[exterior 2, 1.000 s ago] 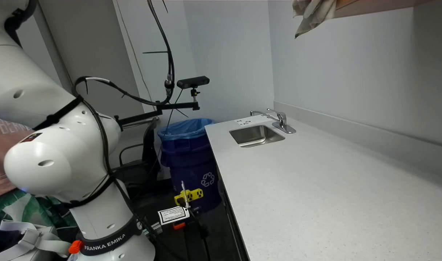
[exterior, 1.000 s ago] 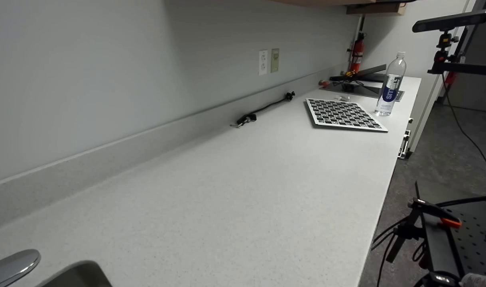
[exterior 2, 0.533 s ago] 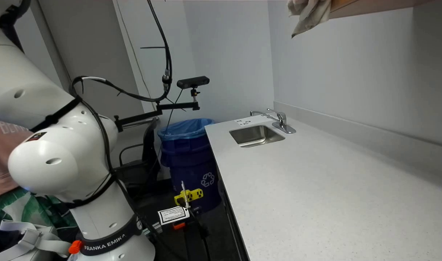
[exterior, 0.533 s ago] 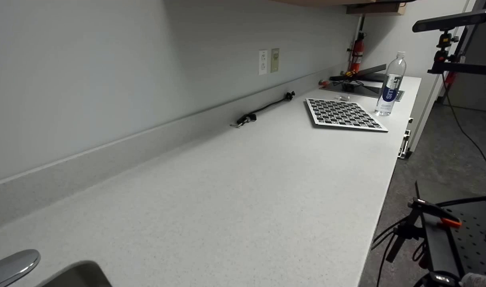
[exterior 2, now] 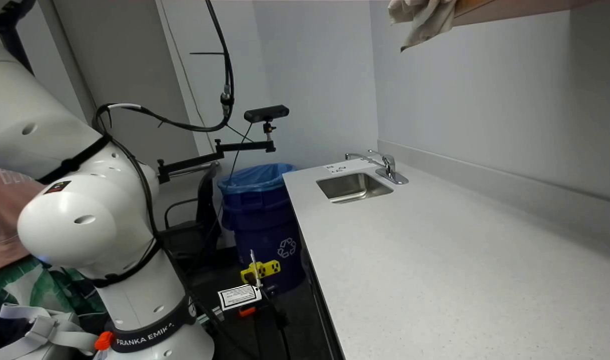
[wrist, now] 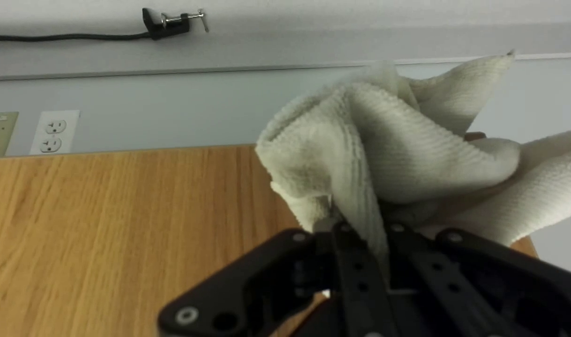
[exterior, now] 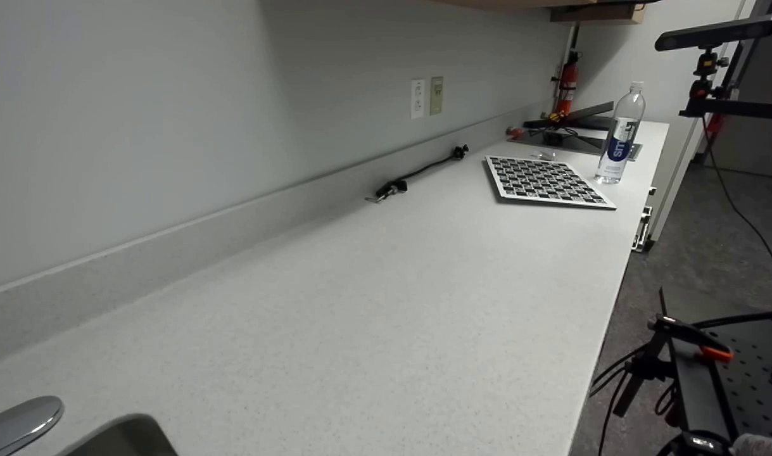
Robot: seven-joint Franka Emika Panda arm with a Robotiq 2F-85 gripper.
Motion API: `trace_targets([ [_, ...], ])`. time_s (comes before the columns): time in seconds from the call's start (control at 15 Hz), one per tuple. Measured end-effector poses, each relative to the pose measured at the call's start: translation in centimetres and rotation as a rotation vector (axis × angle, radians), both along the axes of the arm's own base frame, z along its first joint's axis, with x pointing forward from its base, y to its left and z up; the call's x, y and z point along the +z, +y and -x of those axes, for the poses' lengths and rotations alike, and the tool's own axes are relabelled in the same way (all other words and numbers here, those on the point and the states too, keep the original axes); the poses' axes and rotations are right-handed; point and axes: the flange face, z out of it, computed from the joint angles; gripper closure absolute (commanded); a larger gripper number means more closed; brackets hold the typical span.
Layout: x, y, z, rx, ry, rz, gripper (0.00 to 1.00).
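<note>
In an exterior view the white Franka Emika Panda arm rises from its base to a rounded shoulder joint, and the upper arm link slants up out of frame at upper left. In the wrist view the Robotiq gripper sits along the bottom edge, its black fingers drawn together, though partly covered tips make the exact gap hard to judge.
</note>
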Motion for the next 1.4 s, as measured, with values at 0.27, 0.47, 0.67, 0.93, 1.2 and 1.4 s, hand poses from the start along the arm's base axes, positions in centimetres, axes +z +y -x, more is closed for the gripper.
trace_targets([
  [0.27, 0.0, -0.1, 0.0, 0.022, -0.001, 0.014, 0.98],
  [0.47, 0.8, 0.2, 0.1, 0.029, -0.015, 0.022, 0.98],
  [0.67, 3.2, 1.2, 0.6, 0.042, -0.065, 0.035, 0.98],
  [0.93, 5.5, 1.9, 1.1, 0.05, -0.13, 0.045, 0.98],
  [1.2, 6.4, 2.3, 1.5, 0.032, -0.168, 0.027, 0.98],
  [1.4, 6.9, 2.4, 1.6, -0.001, -0.184, -0.007, 0.98],
])
